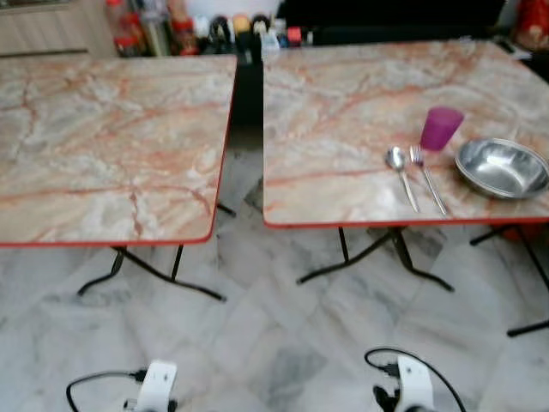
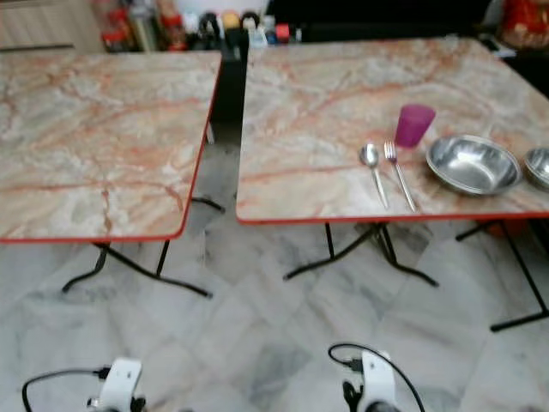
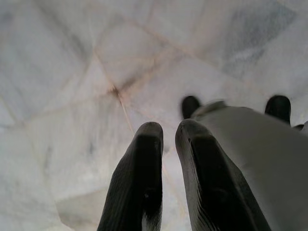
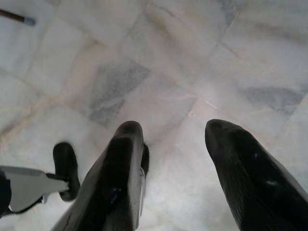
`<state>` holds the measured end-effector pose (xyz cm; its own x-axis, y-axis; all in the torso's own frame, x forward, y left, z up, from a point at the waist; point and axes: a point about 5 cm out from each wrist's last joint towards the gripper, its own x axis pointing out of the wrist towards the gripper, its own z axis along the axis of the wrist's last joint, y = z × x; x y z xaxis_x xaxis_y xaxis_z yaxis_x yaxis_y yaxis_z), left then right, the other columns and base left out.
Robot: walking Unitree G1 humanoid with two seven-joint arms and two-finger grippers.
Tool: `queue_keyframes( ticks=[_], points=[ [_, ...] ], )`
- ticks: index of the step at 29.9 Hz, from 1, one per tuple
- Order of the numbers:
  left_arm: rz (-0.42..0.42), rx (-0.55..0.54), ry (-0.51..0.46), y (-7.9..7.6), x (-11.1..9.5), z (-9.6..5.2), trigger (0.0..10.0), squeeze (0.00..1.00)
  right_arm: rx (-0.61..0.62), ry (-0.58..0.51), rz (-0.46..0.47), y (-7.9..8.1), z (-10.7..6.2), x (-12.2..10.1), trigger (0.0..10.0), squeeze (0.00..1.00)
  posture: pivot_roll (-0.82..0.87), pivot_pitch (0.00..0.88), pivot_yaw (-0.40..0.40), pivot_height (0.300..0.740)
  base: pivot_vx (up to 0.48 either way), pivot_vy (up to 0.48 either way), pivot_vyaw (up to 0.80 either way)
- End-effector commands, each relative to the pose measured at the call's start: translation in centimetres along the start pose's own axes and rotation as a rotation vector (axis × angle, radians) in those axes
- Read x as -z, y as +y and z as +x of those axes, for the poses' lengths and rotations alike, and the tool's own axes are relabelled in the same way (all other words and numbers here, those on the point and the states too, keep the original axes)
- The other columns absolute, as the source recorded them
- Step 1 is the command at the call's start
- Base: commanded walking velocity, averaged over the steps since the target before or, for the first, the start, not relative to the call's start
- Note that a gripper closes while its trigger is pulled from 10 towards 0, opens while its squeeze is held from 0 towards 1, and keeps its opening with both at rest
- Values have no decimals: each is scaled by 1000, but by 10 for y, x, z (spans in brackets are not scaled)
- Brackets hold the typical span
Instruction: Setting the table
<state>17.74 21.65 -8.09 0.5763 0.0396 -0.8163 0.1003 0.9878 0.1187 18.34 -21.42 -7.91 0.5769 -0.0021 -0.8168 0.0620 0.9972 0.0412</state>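
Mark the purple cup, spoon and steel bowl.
purple cup (image 1: 441, 129), left eye view, side wall.
spoon (image 1: 395, 158), left eye view, its bowl end.
steel bowl (image 1: 502, 167), left eye view, inner basin.

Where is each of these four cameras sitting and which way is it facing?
Left eye view: on the head, looking forward and down at two marble tables; purple cup, spoon, fork, steel bowl; both wrists at the bottom edge.
Right eye view: the same scene, shifted sideways, with a second bowl at the edge.
Left wrist view: looks down along the left gripper at the tiled floor.
Right wrist view: down along the right gripper, fingers apart.
Both wrist views share the floor.
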Motion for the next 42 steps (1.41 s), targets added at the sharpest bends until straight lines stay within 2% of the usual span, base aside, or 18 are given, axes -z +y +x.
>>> queue_keyframes(
  ticks=[1,8,11,12,21,36,42],
  points=[
    [3,-7,32,3,6,-1,10000,0,-21,10,2,7,1,3,10000,0,8,114,7,740,251,-281,0],
    [-1,-10,34,3,6,-1,10000,0,-27,13,-45,7,1,2,10000,0,6,113,7,740,306,-75,82],
    [-1,-10,34,3,7,-1,10000,0,-30,12,-34,8,1,2,10000,0,6,113,7,740,382,0,800],
    [-1,-10,35,3,7,-1,10000,0,-30,14,6,8,1,3,10000,0,7,113,6,740,382,0,0],
    [-2,-5,28,4,6,-1,10000,0,-23,6,4,8,1,3,10000,0,6,113,7,740,365,0,0],
    [15,0,24,4,4,-1,10000,0,-12,13,8,8,1,3,10000,0,4,131,8,740,243,-382,0],
    [20,-1,23,4,4,-1,10000,0,-8,13,10,7,1,2,10000,0,4,132,8,740,0,-416,0]
  ],
)
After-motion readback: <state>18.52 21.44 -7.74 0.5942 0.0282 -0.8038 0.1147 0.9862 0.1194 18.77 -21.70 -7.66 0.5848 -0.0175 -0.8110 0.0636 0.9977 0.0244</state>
